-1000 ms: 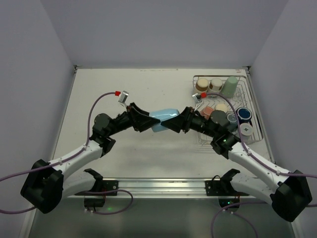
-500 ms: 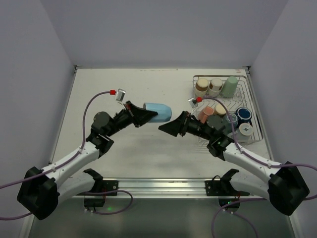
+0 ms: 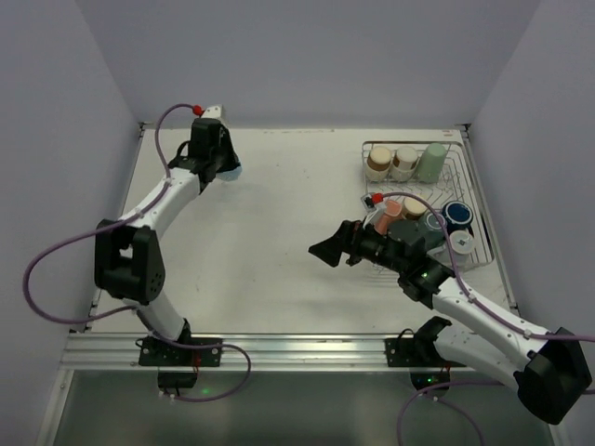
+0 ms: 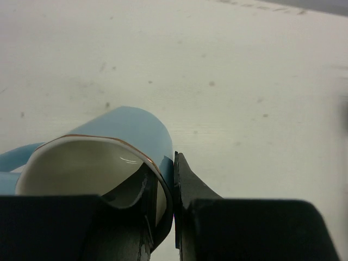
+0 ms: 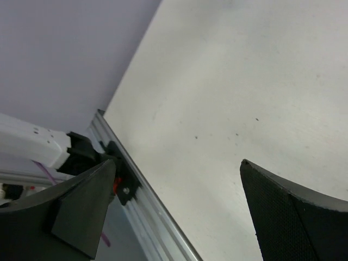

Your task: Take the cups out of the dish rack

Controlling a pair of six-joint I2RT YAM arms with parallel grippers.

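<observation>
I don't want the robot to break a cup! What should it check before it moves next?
1. Left tool shut on the light blue cup, one finger inside and one outside its wall: ok.
2. Cup resting on the table: cannot tell.
3. Table spot beyond the cup free of other things: ok.
4. Right tool open, holding nothing: ok.
5. Dish rack emptied: not ok, several cups are inside.
</observation>
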